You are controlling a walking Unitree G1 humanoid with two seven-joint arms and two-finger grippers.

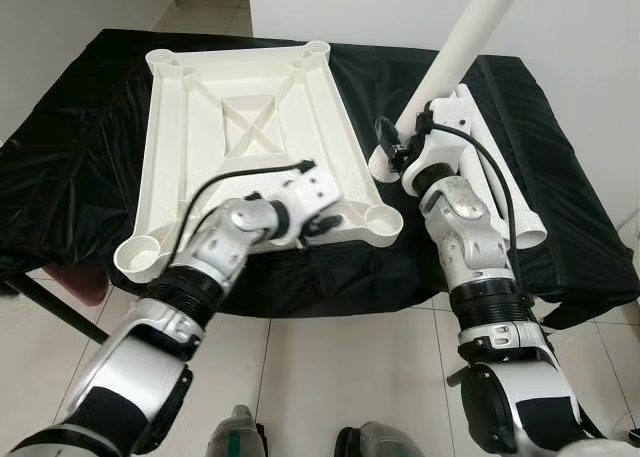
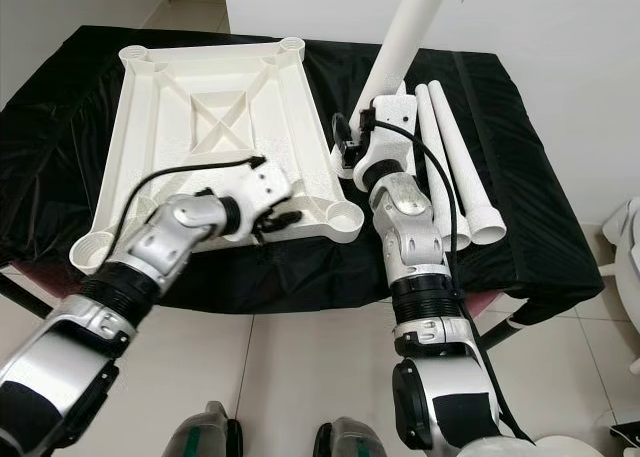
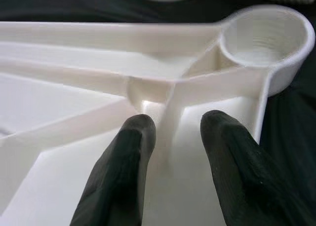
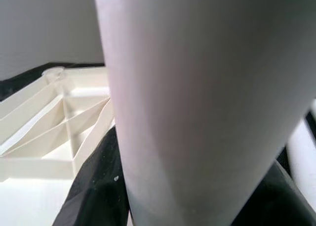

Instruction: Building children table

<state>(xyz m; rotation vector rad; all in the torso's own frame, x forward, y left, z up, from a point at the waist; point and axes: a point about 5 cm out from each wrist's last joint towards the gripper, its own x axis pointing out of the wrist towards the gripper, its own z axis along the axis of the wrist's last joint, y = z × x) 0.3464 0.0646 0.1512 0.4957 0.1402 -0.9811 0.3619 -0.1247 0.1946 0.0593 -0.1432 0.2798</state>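
A white plastic tabletop [image 1: 166, 127] lies upside down on a table under a black cloth [image 1: 70, 137], ribs up, with a round socket at each corner. My left gripper [image 3: 170, 124] is open over its near right part. The black fingers [image 3: 131, 142] stand on either side of a rib, just short of the corner socket [image 3: 264, 35]. My right gripper [image 1: 412, 137] is shut on a long white leg tube [image 1: 462, 47]. The tube tilts up and away, and its flared lower end [image 1: 384, 163] hangs beside the tabletop's right edge, a little behind that socket [image 1: 383, 222].
Two more white leg tubes [image 2: 455, 162] lie side by side on the cloth right of my right arm. A white wall stands close behind the table. Tiled floor and my feet [image 2: 210, 432] are below the table's front edge. A dark red object [image 1: 80, 282] sits under the left side.
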